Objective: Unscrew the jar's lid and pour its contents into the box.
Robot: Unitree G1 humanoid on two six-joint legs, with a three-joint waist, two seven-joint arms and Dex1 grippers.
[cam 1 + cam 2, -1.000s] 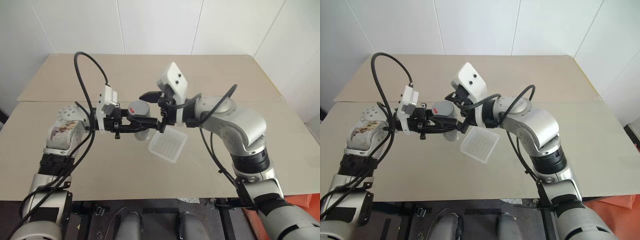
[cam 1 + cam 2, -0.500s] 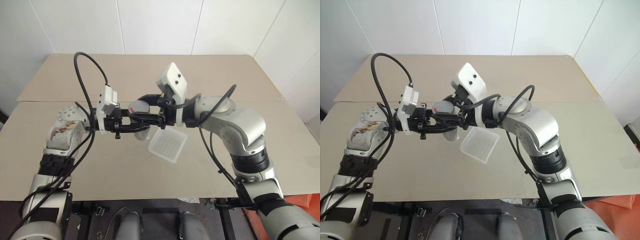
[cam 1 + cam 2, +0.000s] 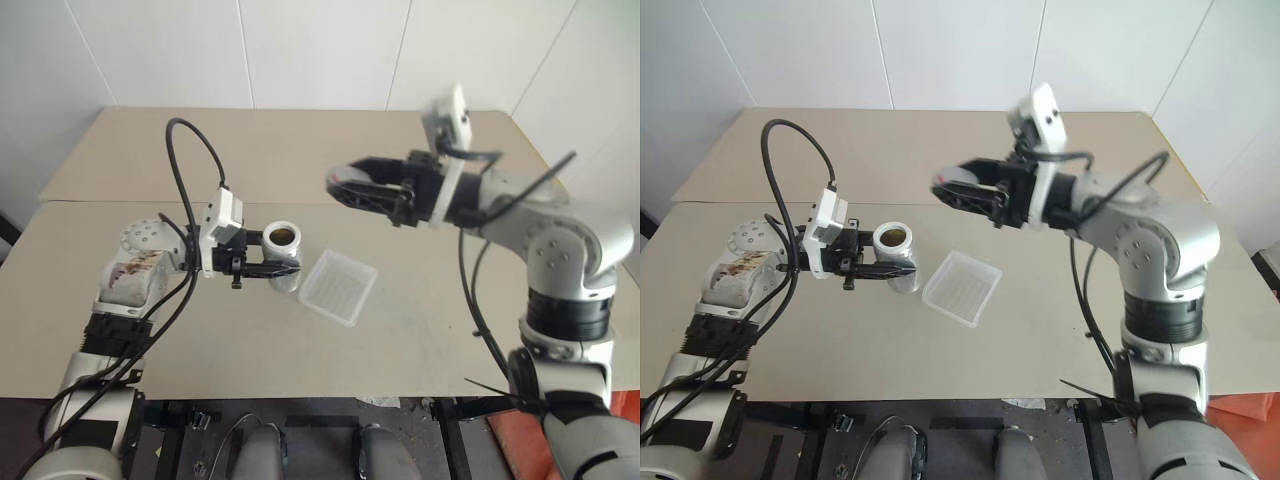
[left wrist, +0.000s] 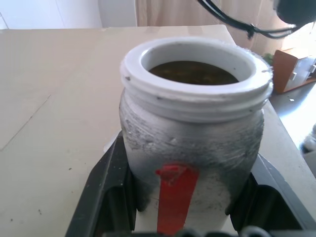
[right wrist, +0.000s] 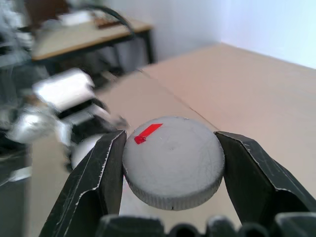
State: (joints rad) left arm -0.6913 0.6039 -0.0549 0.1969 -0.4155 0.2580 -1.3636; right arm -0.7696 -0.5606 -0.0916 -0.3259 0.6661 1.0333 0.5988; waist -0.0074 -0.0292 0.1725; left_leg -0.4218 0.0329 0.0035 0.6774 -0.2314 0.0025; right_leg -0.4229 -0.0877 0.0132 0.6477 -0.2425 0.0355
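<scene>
My left gripper (image 3: pixel 284 264) is shut on the jar (image 4: pixel 192 133), a whitish plastic pot with a red mark on its side, and holds it upright just above the table. Its mouth is uncovered and brownish contents (image 4: pixel 193 73) show inside. Off to the right and higher, my right gripper (image 3: pixel 336 187) is shut on the lid (image 5: pixel 173 168), a round grey cap with a small red mark on top, held apart from the jar. The box (image 3: pixel 340 287), a shallow translucent white tray, lies on the table just right of the jar, below the space between the two grippers.
Two beige tabletops (image 3: pixel 420 340) meet at a seam running across the middle, with white walls behind. Black cables loop above my left arm (image 3: pixel 185 150) and hang under my right arm (image 3: pixel 470 290).
My right gripper has closed on the lid and swung away to the right with it, leaving the jar's mouth uncovered. The left gripper still grips the jar in about the same place.
</scene>
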